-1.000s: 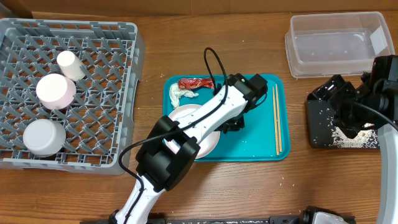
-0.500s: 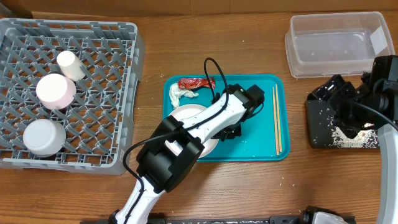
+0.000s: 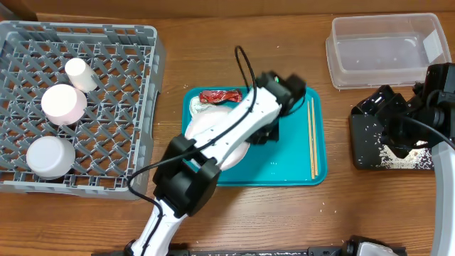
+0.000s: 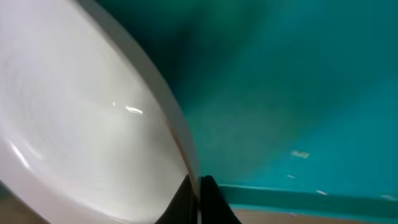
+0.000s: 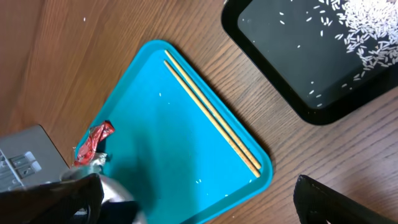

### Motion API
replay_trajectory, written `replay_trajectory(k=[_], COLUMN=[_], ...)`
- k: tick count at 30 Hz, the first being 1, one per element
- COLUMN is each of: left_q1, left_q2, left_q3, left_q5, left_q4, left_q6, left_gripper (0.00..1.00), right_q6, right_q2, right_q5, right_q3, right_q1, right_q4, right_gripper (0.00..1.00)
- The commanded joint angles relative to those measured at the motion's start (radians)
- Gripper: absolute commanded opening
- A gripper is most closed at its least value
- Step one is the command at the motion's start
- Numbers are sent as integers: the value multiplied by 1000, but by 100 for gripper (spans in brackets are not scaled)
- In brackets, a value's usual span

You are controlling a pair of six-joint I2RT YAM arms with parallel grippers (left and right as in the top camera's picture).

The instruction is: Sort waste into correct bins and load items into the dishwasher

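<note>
- Overhead: mid-frame, the left gripper (image 3: 259, 135) grips the right rim of the white plate (image 3: 213, 131) over the teal tray (image 3: 298, 167). A red wrapper (image 3: 219, 96) lies at the tray's top edge. The grey rack (image 3: 131, 131) fills the left and the clear tub (image 3: 384, 57) sits upper right.
- Left wrist: at bottom centre, the jaws are almost closed, pinching the plate's rim.
- Right wrist: the right gripper (image 5: 198, 190) has its jaws wide apart and empty, above the tray and chopsticks (image 5: 211, 115).

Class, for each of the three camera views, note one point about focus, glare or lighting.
Left wrist: the round whitish-pink plate is close and blurred, with a small glare streak. Right wrist: the pale wooden chopsticks and white rice grains are sharp. Overhead: evenly lit and crisp.
</note>
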Motion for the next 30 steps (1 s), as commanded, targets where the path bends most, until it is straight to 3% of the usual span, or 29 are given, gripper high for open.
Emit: replay_trajectory(k=[1, 5, 9, 11, 17, 20, 27, 30], left_q1=[52, 145, 279, 355, 591, 689, 842, 880], left_q2=[-105, -162, -219, -233, -212, -192, -132, -95], left_q3=[231, 400, 455, 455, 438, 412, 406, 406], left_q5=[-1, 0, 46, 135, 590, 729, 779, 780], left_q4=[-67, -95, -68, -42, -53, -42, -30, -50], left_q6=[181, 290, 418, 534, 1036, 1208, 1308, 1436], left_gripper=[4, 4, 4, 4, 4, 4, 4, 4], right_q6=[1, 1, 1, 1, 1, 1, 1, 1], right_q2=[-4, -4, -5, -5, -4, -4, -4, -4], right_q5=[7, 7, 7, 7, 7, 7, 7, 7], right_q3=[12, 12, 12, 12, 12, 12, 12, 12], right_q1=[-4, -4, -4, -4, -4, -4, -4, -4], right_q4=[3, 3, 3, 3, 3, 3, 3, 3], right_gripper=[100, 100, 100, 100, 100, 100, 100, 100])
